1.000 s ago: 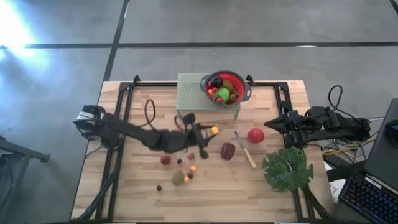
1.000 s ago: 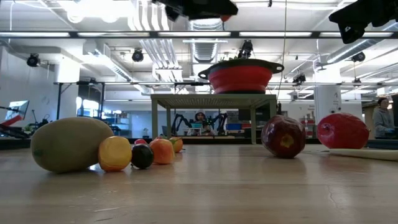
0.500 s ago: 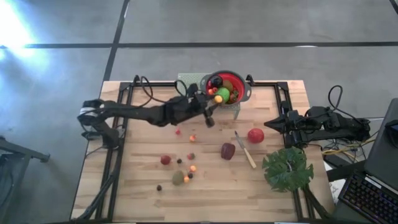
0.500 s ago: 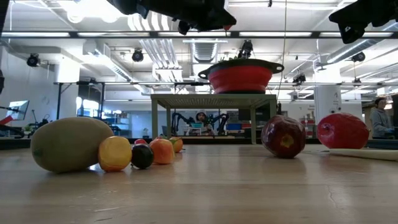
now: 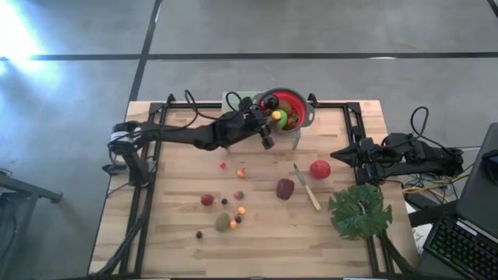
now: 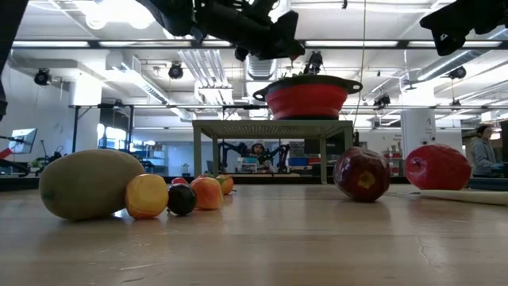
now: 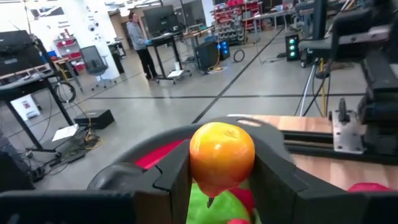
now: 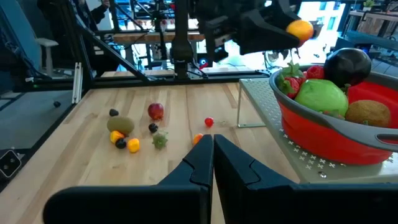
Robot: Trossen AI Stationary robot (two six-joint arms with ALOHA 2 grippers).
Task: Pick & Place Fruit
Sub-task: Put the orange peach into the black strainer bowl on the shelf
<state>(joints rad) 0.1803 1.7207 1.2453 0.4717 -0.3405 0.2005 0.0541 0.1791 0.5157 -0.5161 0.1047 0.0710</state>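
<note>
Smooth round orange fruit (image 7: 221, 155) clamped in left pincer (image 7: 222, 167) over red colander (image 5: 298, 110)

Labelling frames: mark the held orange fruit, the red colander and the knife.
orange fruit (image 7: 221, 155): left wrist view, its front face.
red colander (image 6: 306, 98): low view, its outer wall.
knife (image 5: 306, 187): high view, mid-length.

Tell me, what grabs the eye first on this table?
The left gripper holds a small orange fruit right above the red colander, which sits on a raised stand at the table's far edge, already holding fruit. More loose fruit is scattered across the table's middle, and a big green leaf lies near the right arm.
</note>
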